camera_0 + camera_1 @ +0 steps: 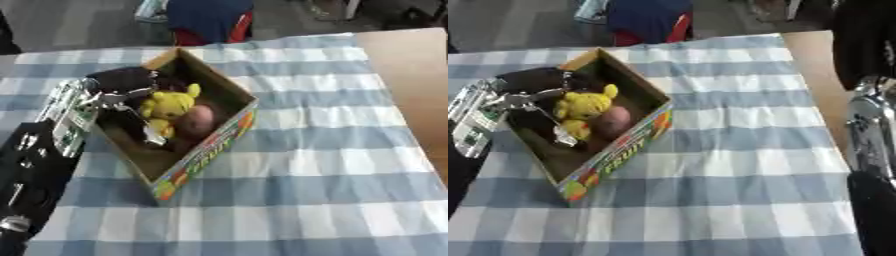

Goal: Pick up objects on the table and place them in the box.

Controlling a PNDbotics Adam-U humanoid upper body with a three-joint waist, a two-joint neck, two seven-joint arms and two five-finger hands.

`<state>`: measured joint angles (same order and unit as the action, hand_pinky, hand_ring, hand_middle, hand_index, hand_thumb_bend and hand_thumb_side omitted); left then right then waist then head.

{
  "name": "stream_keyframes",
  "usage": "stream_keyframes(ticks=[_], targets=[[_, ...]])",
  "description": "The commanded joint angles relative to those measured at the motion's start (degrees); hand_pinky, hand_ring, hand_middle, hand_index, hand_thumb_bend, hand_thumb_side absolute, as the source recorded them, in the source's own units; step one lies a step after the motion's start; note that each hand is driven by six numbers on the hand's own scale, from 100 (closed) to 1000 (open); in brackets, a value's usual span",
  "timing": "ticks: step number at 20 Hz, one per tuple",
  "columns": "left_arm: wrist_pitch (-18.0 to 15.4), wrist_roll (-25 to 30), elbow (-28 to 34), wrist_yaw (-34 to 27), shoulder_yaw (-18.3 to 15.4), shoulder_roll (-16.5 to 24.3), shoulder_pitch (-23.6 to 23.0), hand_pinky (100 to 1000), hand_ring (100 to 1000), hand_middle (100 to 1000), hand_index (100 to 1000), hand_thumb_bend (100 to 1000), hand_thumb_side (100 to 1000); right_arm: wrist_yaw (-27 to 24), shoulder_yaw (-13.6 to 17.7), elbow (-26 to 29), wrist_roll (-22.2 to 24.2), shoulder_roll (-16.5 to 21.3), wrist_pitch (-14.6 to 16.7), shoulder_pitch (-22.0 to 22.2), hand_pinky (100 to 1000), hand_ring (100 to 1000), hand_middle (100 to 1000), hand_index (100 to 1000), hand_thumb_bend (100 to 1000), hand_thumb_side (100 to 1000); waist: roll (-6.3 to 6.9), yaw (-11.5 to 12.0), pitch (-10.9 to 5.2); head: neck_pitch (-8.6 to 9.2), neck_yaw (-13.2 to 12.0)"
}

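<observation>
Fingers of the robot's black left hand (pixel 131 85) reach into the left part of the box, spread open. Right beside them, inside the open brown cardboard box (pixel 223 85), lies a yellow plush toy (pixel 168 107) with rounded ears and a little dark mark on its face; its lower half sinks behind the hand and the box's dark floor. Its ear tips aim toward the far right, body trailing toward the near left, so its long axis runs roughly along the box's own length. Touching its right side sits a rounded pinkish-brown object (pixel 198 121), too blurred to name. A small pale shape shows just below the toy, also unclear.

The box lies diagonally on the table, one corner toward the far edge, its outer long wall printed in bright green, red and yellow lettering. The left arm (pixel 70 115), silver and green at the wrist and black lower down, comes in from the left edge, partly cut off. Under everything spreads a blue-and-white checked cloth (pixel 324 165). In the right eye view a black and silver right arm (pixel 872 135) stands along the right edge; its black hand shows at the top right.
</observation>
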<state>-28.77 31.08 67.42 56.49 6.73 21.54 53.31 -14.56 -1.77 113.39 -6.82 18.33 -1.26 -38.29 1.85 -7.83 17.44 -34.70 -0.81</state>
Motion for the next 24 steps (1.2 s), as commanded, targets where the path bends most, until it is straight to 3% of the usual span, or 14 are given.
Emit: stream_keyframes(ticks=[1, 5, 8, 10, 14, 17, 21, 24], targets=[[1.59, -2.50, 2.59, 2.40, -1.42, 1.94, 0.60, 589, 911, 874, 991, 1000, 914, 0.23, 0.49, 1.20, -0.19, 1.07, -0.01, -0.58, 685, 719, 647, 854, 100, 985, -0.17, 0.09, -1.08, 0.09, 0.54], [4.80, -9.51, 5.10, 4.21, -2.69, 2.12, 0.00, 590, 909, 867, 986, 1000, 1000, 0.21, 0.63, 1.20, -0.40, 1.07, 0.08, -0.51, 685, 719, 647, 854, 100, 983, -0.34, 0.22, -1.19, -0.16, 1.09], [6.95, -14.05, 6.52, 4.48, -2.86, 2.23, -0.58, 590, 909, 866, 985, 1000, 1000, 0.15, 0.69, 1.20, -0.54, 1.03, 0.15, -0.48, 685, 719, 647, 854, 100, 983, -0.40, 0.23, -1.24, -0.27, 1.20], [9.89, -18.89, 8.70, 2.39, -5.11, 2.06, -1.05, 556, 879, 834, 954, 1000, 1000, 0.12, 0.86, 1.20, -0.76, 1.04, 0.29, -0.42, 684, 719, 648, 853, 100, 982, -0.67, 0.43, -1.34, -0.47, 0.96], [15.58, -28.27, 13.08, -7.05, -8.04, 2.02, -2.90, 518, 838, 785, 907, 1000, 1000, 0.08, 1.15, 1.20, -1.16, 1.03, 0.51, -0.20, 684, 719, 648, 854, 100, 982, -1.08, 0.74, -1.42, -0.44, 0.50], [17.24, -35.23, 17.10, -17.86, -10.63, 2.34, -5.59, 476, 794, 738, 874, 1000, 977, 0.07, 1.47, 1.20, -1.50, 0.91, 0.60, 0.17, 684, 720, 648, 854, 100, 983, -1.39, 1.10, -1.63, -0.49, 0.60], [18.86, -41.21, 22.47, -30.24, -14.38, 2.89, -10.31, 446, 759, 699, 842, 859, 943, 0.20, 1.86, 1.20, -1.92, 1.28, 0.74, 0.80, 684, 720, 648, 854, 100, 983, -1.63, 1.82, -1.91, -1.12, 1.18], [20.30, -43.85, 27.23, -37.94, -16.95, 3.22, -13.44, 423, 733, 672, 820, 691, 974, 0.30, 2.08, 1.20, -2.10, 1.50, 0.88, 1.25, 683, 720, 648, 854, 100, 982, -1.87, 2.40, -2.04, -1.40, 1.55]])
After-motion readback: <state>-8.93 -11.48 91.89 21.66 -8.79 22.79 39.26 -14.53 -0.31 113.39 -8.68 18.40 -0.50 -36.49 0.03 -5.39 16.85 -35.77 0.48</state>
